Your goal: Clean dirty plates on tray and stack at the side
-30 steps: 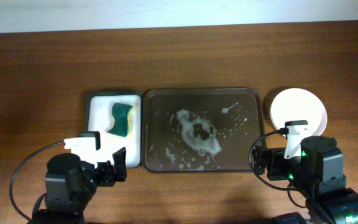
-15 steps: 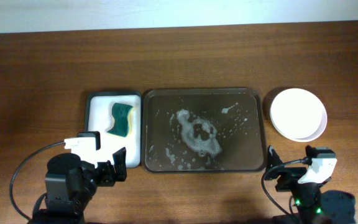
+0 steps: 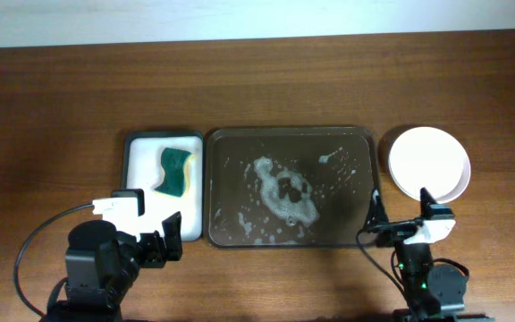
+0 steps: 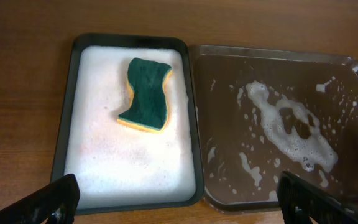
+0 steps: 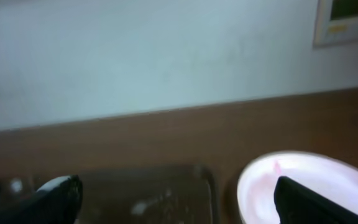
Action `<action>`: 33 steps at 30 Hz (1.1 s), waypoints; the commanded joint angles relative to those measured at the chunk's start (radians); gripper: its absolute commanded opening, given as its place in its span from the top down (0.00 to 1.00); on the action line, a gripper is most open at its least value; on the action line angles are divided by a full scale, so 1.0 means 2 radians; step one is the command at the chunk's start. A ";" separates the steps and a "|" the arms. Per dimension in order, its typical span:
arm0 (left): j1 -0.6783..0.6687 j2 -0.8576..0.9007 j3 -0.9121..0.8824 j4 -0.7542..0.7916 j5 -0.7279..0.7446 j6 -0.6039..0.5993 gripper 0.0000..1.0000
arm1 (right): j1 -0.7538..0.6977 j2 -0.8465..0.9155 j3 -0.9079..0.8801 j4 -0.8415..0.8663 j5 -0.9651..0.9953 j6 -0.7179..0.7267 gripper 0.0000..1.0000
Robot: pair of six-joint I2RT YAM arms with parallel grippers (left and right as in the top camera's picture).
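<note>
Grippers: left gripper (image 4: 178,186) spread, right gripper (image 5: 178,186) spread | plates (image 3: 429,163) stacked ahead-right of right gripper | tray (image 3: 235,152) foamy, ahead-right of left gripper

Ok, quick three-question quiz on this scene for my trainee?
1. On which side of the tray do the plates sit?
2. True or false: the sponge lies on the tray.
3. The left pincer and right pincer are: A) open and empty, B) shut on plates, C) shut on the sponge.
Key: 1 right; 2 false, it lies in the small white tray; 3 A.
</note>
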 commanded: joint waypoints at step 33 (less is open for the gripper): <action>0.002 -0.218 -0.187 0.083 -0.020 0.008 0.01 | -0.003 -0.004 -0.004 -0.013 -0.033 -0.057 0.01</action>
